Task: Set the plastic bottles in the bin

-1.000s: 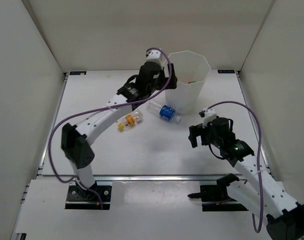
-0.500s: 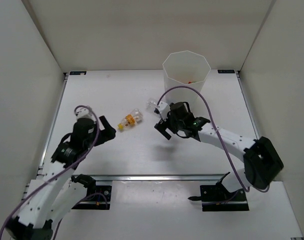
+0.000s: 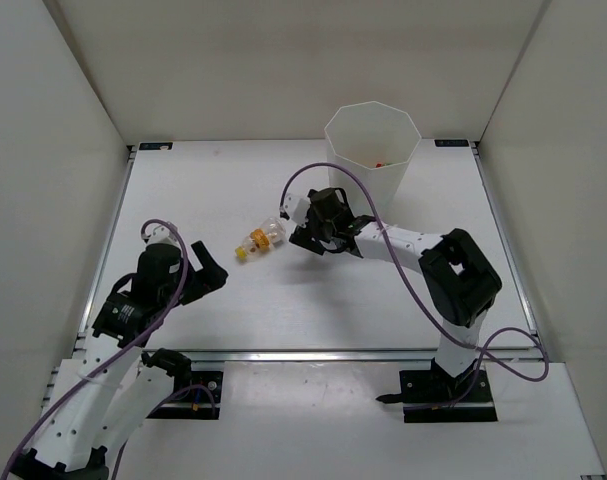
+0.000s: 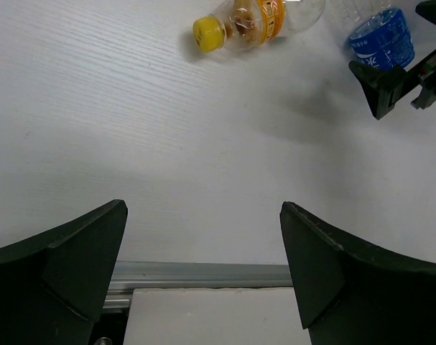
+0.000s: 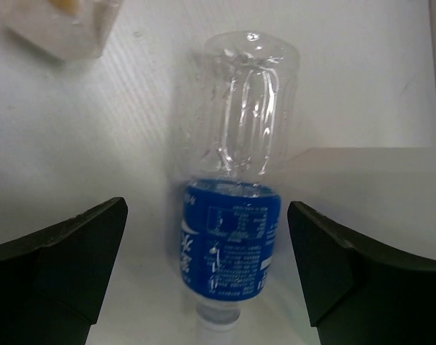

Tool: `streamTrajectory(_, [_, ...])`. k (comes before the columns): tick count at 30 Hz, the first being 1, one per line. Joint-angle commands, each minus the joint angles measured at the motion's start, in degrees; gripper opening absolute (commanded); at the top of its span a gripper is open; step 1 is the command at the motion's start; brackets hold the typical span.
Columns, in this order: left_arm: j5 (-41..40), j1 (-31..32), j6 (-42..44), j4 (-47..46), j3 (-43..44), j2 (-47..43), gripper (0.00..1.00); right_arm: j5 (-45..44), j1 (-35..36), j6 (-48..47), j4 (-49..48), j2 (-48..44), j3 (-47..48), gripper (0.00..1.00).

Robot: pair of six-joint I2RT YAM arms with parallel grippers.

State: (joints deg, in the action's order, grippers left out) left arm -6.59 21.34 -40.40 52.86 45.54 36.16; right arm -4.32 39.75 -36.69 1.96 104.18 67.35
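Observation:
The bin (image 3: 373,150) stands at the back right with something orange in its bottom. A clear bottle with a blue label (image 5: 232,230) lies on the table between the fingers of my open right gripper (image 5: 207,266), cap toward the camera, untouched. In the top view that gripper (image 3: 303,236) covers it. A clear bottle with a yellow-orange label and yellow cap (image 3: 258,240) lies just left of it and also shows in the left wrist view (image 4: 257,18). My left gripper (image 3: 211,272) is open and empty, drawn back at the near left.
A white surface (image 5: 376,187) close to the right of the blue-label bottle looks like the bin's lower wall. White enclosure walls stand on three sides. A metal rail (image 4: 203,274) runs along the table's near edge.
My left arm has pulled back from the bin to the near left. My right arm has swung from the near right across to the blue-label bottle and now straddles it.

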Motion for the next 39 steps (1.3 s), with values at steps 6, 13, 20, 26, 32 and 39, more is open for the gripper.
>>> streamTrajectory(6, [0.1,-0.8,2.1,2.4,2.9,1.3,0.98,-3.4,-1.3,-1.6,-2.3,7.8,6.9,0.89])
streamTrajectory(13, [-0.4,-1.4,2.5,3.0,3.0,1.9,0.98,-0.3,-1.9,0.8,-0.3,9.7,8.0,0.65])
streamTrajectory(20, [-0.3,-1.7,3.6,2.2,3.2,3.6,0.99,2.2,-1.7,7.1,0.8,6.1,9.3,0.38])
streamTrajectory(26, [1.0,-2.7,6.0,-0.5,3.1,6.1,0.99,7.3,-1.5,16.0,6.9,-4.9,10.6,0.24])
streamTrajectory(32, [1.8,-3.8,9.5,-3.4,3.9,9.9,0.98,14.1,-1.2,23.7,7.9,-18.7,8.7,0.28])
streamTrajectory(39, [5.5,-5.1,13.2,-7.3,4.4,17.2,0.98,17.3,-10.6,27.5,7.2,-21.0,21.8,0.31])
